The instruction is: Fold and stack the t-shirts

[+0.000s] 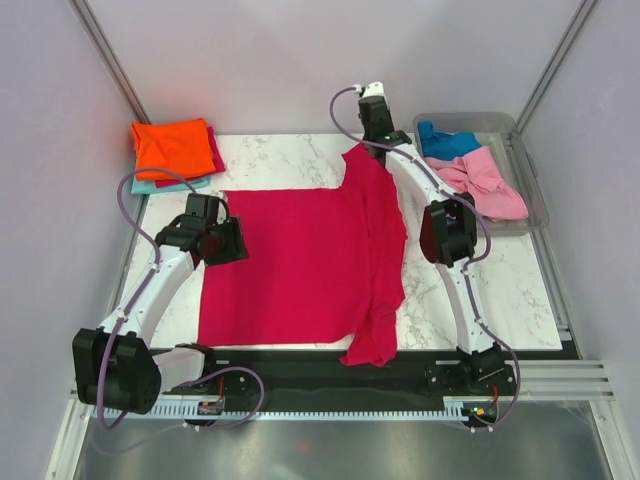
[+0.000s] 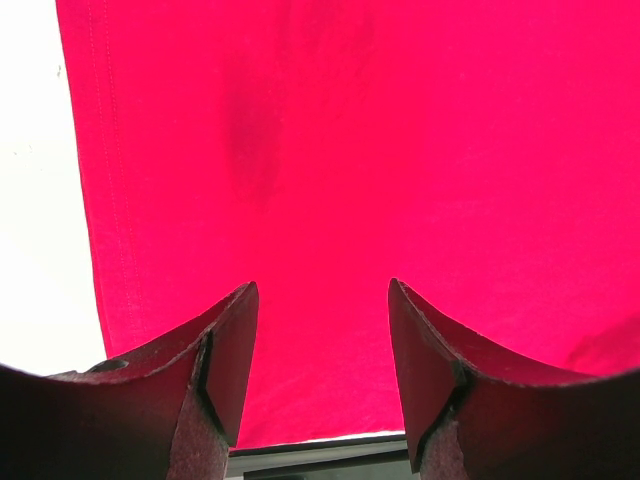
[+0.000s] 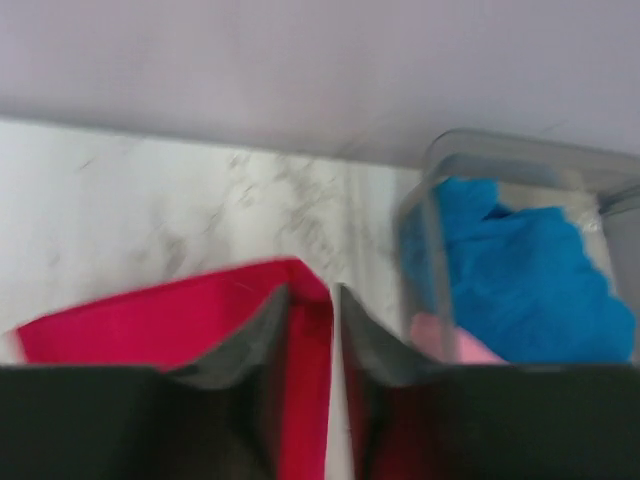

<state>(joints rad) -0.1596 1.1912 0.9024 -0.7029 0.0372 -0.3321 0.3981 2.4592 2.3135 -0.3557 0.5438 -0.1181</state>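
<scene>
A crimson-pink t-shirt [image 1: 300,260] [image 2: 400,150] lies spread on the marble table, its right side folded over in a loose ridge. My left gripper [image 1: 228,243] [image 2: 322,285] hovers open over the shirt's left part with nothing between its fingers. At the shirt's far right corner [image 3: 200,315], my right gripper [image 1: 372,142] [image 3: 312,288] points more sideways than down. Its jaws stand slightly apart, the cloth's edge lies between them against the left finger, and a white slit shows beside it. The right wrist view is blurred.
Folded shirts are stacked at the back left: orange [image 1: 172,145] on top, teal [image 1: 150,185] at the bottom. A clear grey tub [image 1: 535,190] [image 3: 500,150] at the back right holds a blue shirt [image 1: 445,140] [image 3: 520,260] and a light pink one [image 1: 485,180].
</scene>
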